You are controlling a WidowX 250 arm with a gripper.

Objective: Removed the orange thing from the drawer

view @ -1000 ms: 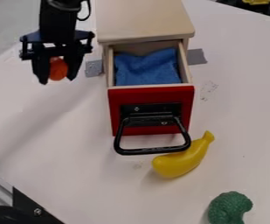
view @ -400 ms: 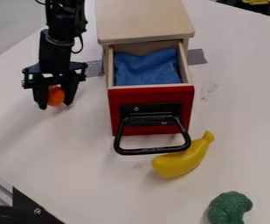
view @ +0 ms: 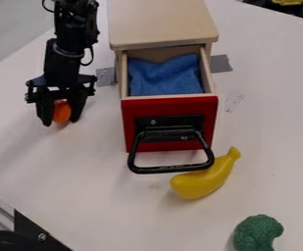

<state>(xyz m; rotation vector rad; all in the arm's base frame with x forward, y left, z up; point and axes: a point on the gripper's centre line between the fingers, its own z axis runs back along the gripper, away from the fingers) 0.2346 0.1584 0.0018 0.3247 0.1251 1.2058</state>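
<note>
Left of the drawer, low over the white table, the black gripper (view: 61, 120) hangs with its two fingers on either side of the orange thing (view: 62, 112), shut on it. The orange thing is at or just above the table surface; whether it touches cannot be told. The drawer (view: 169, 97) with its red front stands pulled out of the wooden cabinet (view: 162, 24). A blue cloth (view: 165, 76) lies inside the drawer.
A black handle (view: 170, 169) juts from the drawer front. A yellow banana (view: 203, 182) lies beside and partly under it. A green broccoli-like toy (view: 258, 233) is at the lower right. Grey tape (view: 106, 77) holds by the cabinet's left side.
With the orange thing between its fingers, the gripper has come down toward the table, left of the drawer. Drawer, cloth and banana have kept their places.
</note>
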